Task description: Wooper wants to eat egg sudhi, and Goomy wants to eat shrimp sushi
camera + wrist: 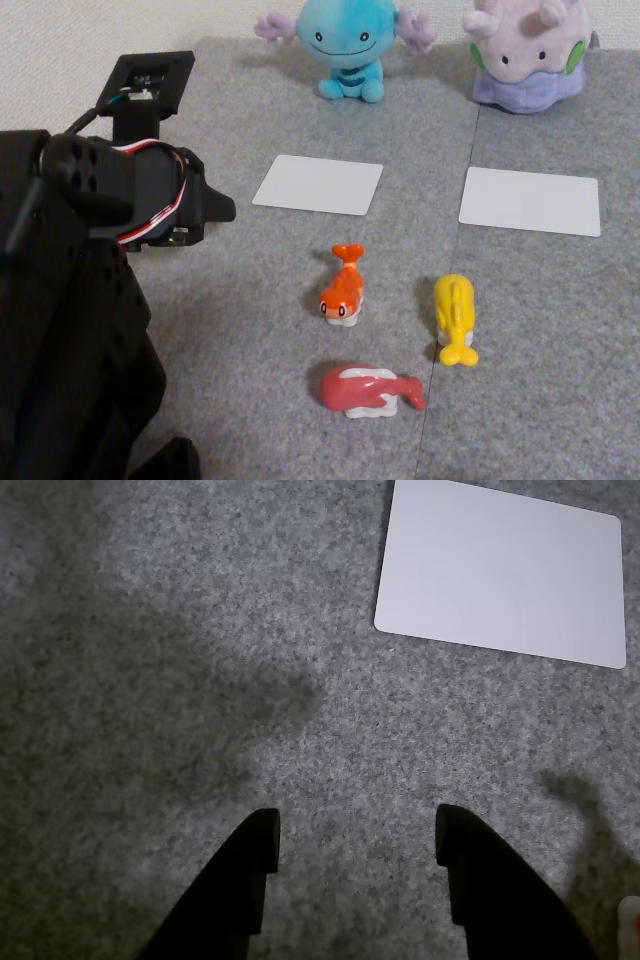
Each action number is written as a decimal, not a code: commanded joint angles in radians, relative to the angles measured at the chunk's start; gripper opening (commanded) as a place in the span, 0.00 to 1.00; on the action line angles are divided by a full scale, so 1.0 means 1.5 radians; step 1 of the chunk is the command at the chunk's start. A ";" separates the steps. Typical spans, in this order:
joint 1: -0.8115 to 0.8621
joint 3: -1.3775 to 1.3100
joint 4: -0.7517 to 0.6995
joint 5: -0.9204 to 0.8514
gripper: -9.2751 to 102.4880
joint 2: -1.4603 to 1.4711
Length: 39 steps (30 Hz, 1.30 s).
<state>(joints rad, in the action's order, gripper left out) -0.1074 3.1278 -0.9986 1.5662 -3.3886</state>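
Yellow egg sudhi [455, 319] lies well right of the empty, parted claw [355, 845], its long axis running toward Goomy [527, 52].

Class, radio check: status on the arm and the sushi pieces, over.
Hand open, empty, over bare carpet. Egg sudhi and shrimp sushi untouched, both white cards bare. Nothing blocking the way, over.

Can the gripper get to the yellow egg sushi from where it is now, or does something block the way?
Probably yes. The gripper is open above bare carpet, and the egg sushi lies free, apart from the shrimp sushi and the pink-red figure.
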 commanded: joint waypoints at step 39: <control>0.147 -0.335 -0.003 -0.040 0.25 0.138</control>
<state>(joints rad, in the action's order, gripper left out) 0.0936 2.6983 -0.9971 1.5140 -3.2704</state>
